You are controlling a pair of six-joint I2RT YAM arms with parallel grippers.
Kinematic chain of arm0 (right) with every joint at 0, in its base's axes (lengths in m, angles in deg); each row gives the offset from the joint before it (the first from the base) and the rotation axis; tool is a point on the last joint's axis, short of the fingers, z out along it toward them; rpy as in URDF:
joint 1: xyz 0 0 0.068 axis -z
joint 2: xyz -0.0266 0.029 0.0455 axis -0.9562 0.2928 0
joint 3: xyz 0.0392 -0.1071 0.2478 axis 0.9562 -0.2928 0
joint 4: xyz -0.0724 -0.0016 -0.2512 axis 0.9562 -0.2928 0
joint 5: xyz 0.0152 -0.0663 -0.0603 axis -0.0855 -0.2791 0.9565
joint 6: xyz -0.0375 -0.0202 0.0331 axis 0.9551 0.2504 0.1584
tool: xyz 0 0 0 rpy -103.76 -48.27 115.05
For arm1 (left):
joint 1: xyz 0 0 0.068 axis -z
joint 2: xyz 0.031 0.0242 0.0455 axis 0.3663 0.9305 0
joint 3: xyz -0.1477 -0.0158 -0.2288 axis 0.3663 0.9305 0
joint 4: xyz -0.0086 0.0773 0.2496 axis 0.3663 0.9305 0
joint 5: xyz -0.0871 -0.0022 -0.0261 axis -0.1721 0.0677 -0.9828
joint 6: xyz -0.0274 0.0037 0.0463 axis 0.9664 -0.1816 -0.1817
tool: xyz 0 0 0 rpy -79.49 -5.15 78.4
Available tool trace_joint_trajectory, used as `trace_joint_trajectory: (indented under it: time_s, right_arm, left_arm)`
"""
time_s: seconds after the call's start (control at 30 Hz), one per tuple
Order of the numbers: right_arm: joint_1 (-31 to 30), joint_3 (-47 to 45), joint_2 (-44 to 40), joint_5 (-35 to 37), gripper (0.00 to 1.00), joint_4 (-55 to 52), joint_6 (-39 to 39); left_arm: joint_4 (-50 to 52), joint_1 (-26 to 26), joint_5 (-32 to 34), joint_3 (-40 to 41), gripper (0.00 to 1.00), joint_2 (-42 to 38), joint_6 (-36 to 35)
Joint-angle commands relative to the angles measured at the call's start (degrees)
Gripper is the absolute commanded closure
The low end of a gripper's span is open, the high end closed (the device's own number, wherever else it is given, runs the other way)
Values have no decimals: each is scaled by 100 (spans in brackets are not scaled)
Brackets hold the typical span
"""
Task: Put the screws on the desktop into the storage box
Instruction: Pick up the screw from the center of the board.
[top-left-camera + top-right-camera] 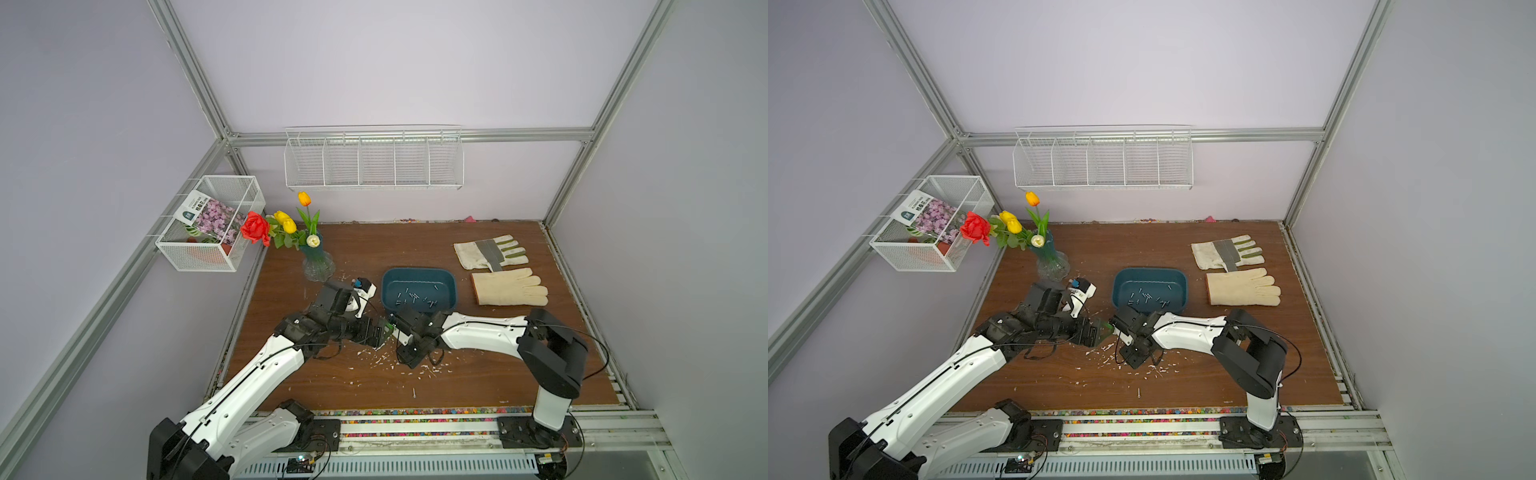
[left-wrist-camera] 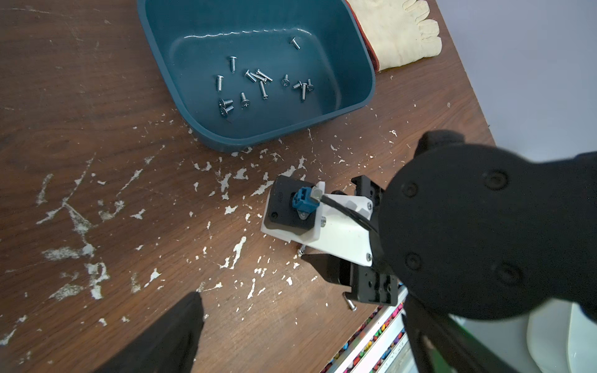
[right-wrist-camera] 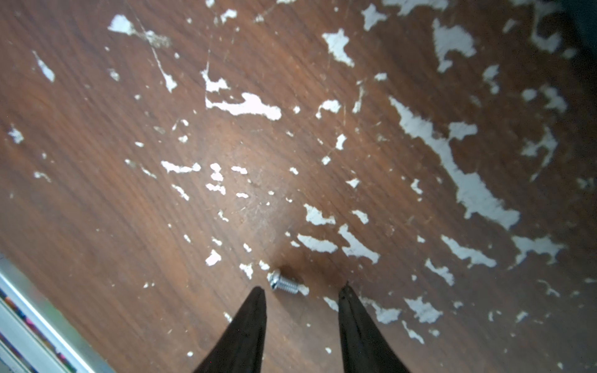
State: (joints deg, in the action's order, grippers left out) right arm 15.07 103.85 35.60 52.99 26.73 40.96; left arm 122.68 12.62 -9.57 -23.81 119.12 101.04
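Metal, tiny, light, stiff and probably slippery, one screw point(image 3: 286, 284) lies flat on the scratched counter point(image 3: 97, 193) between the parted, untouching tips of the right tool point(image 3: 302, 290), best pinched across its threaded shank; left tool point(image 1: 380, 334) gapes empty, storage box point(image 2: 355, 106) near.

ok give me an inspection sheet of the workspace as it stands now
surface: desktop, brown wood grain, white chipped flecks thickest near the front middle
job's things: storage box holds scattered screws; one screw lies on the desktop at the right hand; another loose screw nearer the front edge
clutter: striped glove and plain glove beside the box; vase of flowers
hands: left hand open, holding nothing; right hand open, fingers either side of the screw, not closed on it
cables: black cable from the right wrist camera; thin loops along both arms
surroundings: wire rack on the back wall; mesh basket holding packets
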Motion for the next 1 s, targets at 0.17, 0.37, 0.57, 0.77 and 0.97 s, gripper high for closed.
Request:
trace_joint_trajectory:
  time_s: [0.17, 0.37, 0.57, 0.77, 0.97]
  right_arm:
    - [-74, 194, 201, -4, 60, 31, -87]
    - [-87, 243, 224, 106, 62, -66, -79]
    - [-98, 300, 273, 142, 64, -115, -62]
    - [-109, 339, 343, 140, 66, -128, -62]
    - [-129, 352, 373, 159, 68, -134, -71]
  left_arm:
    - [-128, -36, -29, 59, 0, -106, -114]
    - [-136, -34, -60, 54, 0, -74, -108]
    - [-146, -35, -52, 61, 0, -66, -103]
    - [-144, -36, -60, 59, 0, -60, -101]
    - [-173, -36, -83, 77, 1, -60, -101]
